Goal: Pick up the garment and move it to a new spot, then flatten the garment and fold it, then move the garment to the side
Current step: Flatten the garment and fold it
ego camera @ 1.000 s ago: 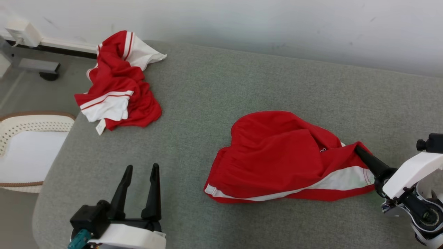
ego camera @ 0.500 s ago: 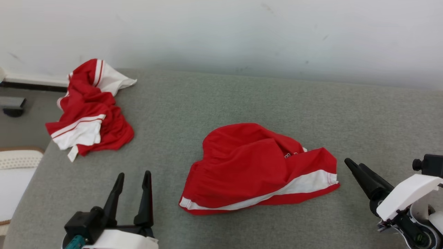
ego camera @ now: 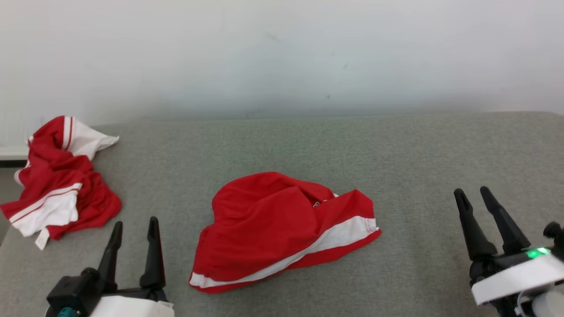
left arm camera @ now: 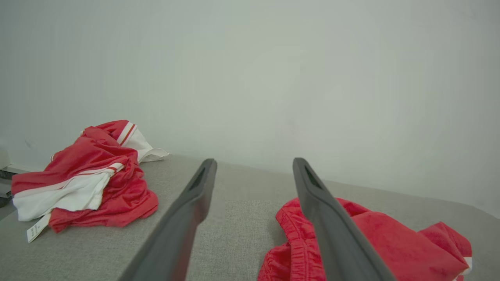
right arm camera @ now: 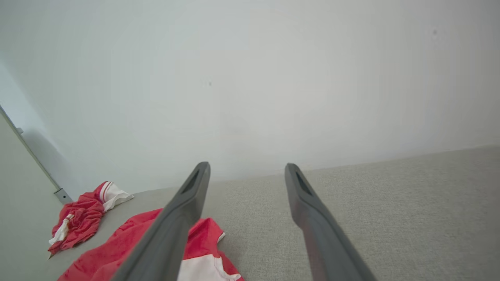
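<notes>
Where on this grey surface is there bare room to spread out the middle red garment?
Widest bare patch: right side, between the middle garment and the right gripper, back to the wall. A narrower strip lies between the two garments. The left end is crowded by the crumpled garment.

Light soft, diffuse, even; scene bright, no glare. Wall (ego camera: 282, 53) washed pale, faint grey shade along its foot. Shadows weak: thin dark rim under near edge of red garment (ego camera: 264, 229). Head view sharp. Left wrist view: left end effector (left arm camera: 254, 160) fingers (left arm camera: 187, 218) blurred close to lens, corners slightly dim.
</notes>
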Controlling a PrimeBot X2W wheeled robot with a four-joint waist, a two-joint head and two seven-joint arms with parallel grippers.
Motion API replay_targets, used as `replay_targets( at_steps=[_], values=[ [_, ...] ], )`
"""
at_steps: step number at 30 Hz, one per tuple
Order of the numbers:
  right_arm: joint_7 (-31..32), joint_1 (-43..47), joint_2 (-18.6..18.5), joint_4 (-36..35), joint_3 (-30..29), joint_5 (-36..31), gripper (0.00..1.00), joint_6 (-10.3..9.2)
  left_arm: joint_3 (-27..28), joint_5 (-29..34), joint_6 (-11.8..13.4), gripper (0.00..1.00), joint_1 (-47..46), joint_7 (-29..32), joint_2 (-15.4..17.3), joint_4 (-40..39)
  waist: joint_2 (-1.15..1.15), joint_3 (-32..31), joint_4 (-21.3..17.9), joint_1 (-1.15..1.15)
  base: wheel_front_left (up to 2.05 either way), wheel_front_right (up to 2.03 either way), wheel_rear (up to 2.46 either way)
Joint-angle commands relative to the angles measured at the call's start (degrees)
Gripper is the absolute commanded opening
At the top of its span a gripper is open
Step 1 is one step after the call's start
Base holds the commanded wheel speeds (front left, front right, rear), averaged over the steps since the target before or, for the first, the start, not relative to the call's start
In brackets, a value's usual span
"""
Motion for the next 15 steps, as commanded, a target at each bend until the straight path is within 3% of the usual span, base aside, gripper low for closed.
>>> replay_targets(
  at_steps=[1,7,15],
  values=[
    [-0.1,2.2,0.9,-0.6,-1.1,-2.0,1.00,-0.10,0.2,0.6,0.0,1.00,0.9,0.0,0.2,-0.2,0.00,-0.6,-0.7,0.00,0.00,0.00,0.00],
    [-0.1,11.1,8.1,-7.7,-10.2,-16.8,1.00,-0.10,0.4,0.3,0.5,1.00,2.4,0.0,0.2,-1.4,0.00,-1.9,-1.8,0.00,0.00,0.00,0.00],
    [-0.1,17.3,11.9,-9.0,-14.0,-25.3,1.00,-0.10,-1.8,-0.3,0.7,1.00,5.2,0.0,0.2,-0.9,0.00,-2.2,-2.2,0.00,0.00,0.00,0.00]
  ],
)
